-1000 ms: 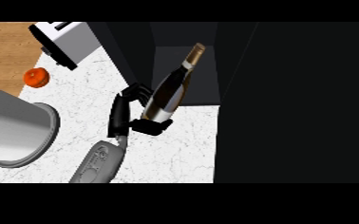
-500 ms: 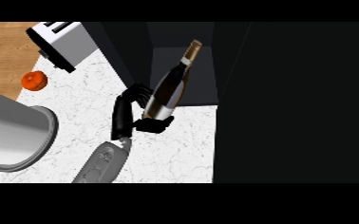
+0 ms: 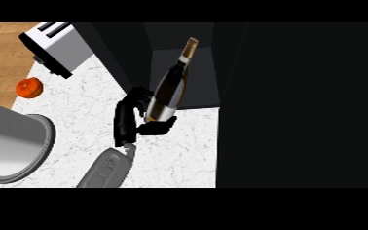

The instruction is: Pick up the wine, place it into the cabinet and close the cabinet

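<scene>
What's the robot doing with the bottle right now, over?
One hand curled round the wine bottle, which hand unclear. Bottle tilted, neck toward the dark cabinet. Other hand not in view. Nothing seen blocking the way.

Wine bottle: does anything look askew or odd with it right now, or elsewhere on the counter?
The wine bottle is tilted, neck leaning up and to the right toward the dark cabinet, but the left hand is curled round its base, so that fits carrying. No spill or damage shows. The toaster and the orange fruit look undisturbed.
</scene>
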